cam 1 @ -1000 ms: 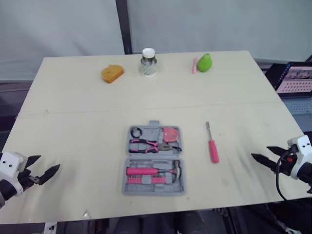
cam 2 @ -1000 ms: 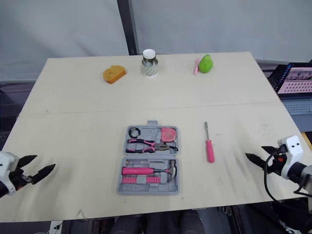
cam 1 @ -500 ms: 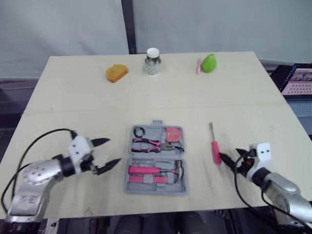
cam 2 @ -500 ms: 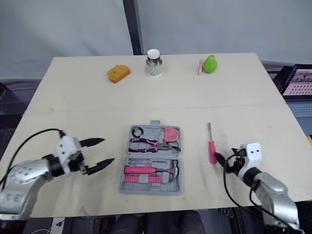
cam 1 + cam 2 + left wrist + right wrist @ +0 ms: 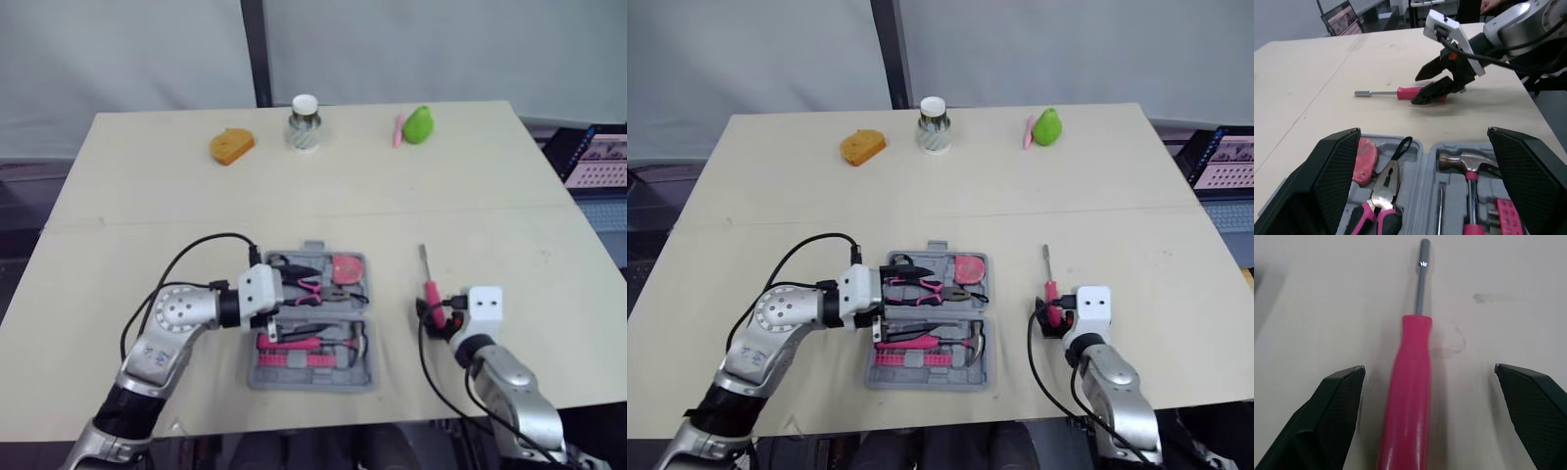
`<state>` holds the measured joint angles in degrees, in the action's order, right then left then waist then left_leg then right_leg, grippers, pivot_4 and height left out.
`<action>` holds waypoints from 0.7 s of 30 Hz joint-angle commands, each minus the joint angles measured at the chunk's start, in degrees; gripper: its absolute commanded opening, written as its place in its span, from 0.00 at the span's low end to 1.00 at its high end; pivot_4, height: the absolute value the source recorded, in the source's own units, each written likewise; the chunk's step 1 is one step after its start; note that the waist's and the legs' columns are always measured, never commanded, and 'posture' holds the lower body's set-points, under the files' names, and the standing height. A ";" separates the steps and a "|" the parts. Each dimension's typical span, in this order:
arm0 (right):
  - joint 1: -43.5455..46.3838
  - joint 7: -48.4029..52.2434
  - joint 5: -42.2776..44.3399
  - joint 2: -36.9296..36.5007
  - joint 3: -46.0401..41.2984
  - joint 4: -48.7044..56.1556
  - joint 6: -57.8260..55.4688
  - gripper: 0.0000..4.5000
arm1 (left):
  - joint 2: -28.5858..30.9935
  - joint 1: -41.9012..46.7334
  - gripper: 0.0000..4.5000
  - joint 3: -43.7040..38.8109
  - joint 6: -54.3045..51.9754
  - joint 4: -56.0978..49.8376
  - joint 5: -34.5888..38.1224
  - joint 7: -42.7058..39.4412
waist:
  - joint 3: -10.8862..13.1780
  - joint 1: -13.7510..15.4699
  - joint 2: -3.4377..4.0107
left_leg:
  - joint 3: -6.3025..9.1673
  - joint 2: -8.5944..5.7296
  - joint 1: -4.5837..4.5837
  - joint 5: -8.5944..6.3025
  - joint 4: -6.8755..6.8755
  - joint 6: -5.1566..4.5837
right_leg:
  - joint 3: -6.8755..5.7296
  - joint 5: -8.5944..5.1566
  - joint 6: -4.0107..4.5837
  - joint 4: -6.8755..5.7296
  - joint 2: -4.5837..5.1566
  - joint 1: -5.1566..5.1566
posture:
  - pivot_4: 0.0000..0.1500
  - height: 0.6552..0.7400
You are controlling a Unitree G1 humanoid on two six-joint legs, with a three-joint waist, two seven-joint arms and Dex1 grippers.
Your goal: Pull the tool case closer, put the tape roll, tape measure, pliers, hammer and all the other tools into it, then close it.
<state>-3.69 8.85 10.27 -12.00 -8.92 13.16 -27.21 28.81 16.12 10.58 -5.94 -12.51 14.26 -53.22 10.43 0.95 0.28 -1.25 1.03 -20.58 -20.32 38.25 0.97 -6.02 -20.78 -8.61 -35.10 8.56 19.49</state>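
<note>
We see both tools spread wide.
The screwdriver (image 5: 1410, 382) lies between the 2 fingers (image 5: 1337, 411) of the right tool (image 5: 431, 311); the left tool (image 5: 1423, 131), beside the tool case (image 5: 313, 380) 0.5 s ago, now reaches over it.

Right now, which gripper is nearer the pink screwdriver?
Right. The right gripper straddles the screwdriver at its handle; the left gripper hangs over the open tool case, well apart.
</note>
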 commanded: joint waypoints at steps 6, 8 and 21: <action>-1.69 -1.95 -1.38 2.34 1.14 -0.40 1.81 0.40 | -0.90 0.63 1.00 0.11 1.87 -0.48 -0.67 0.25 | -0.01 -0.65 -0.02 | 0.01 0.01 0.00 0.00 0.02 0.00 | 0.00 0.00 0.00 -0.02 0.01 -0.02 | 1.00 1.00; -1.81 -1.75 -1.46 2.26 0.99 -0.42 2.23 0.19 | -0.84 0.55 1.00 -0.06 2.00 -0.50 -0.71 0.20 | -0.02 -0.76 -0.03 | 0.01 0.01 0.00 0.00 0.02 -0.01 | 0.00 0.00 0.00 -0.02 0.01 -0.02 | 1.00 1.00; -0.46 16.80 3.48 -15.89 2.09 12.84 -1.35 0.15 | 5.06 -5.85 1.00 -4.29 1.75 -4.96 1.30 -2.34 | 0.02 -1.38 0.03 | -0.07 0.02 0.00 0.00 -0.04 -0.01 | 0.04 -0.01 0.01 0.00 0.01 0.06 | 1.00 1.00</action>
<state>-5.29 20.48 11.56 -25.21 -6.66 20.16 -27.96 32.26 11.83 8.94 -4.52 -14.14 13.87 -54.60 10.45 -0.43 0.31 -1.38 1.10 -20.58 -20.32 38.20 0.96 -5.98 -20.80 -8.57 -35.11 8.56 19.60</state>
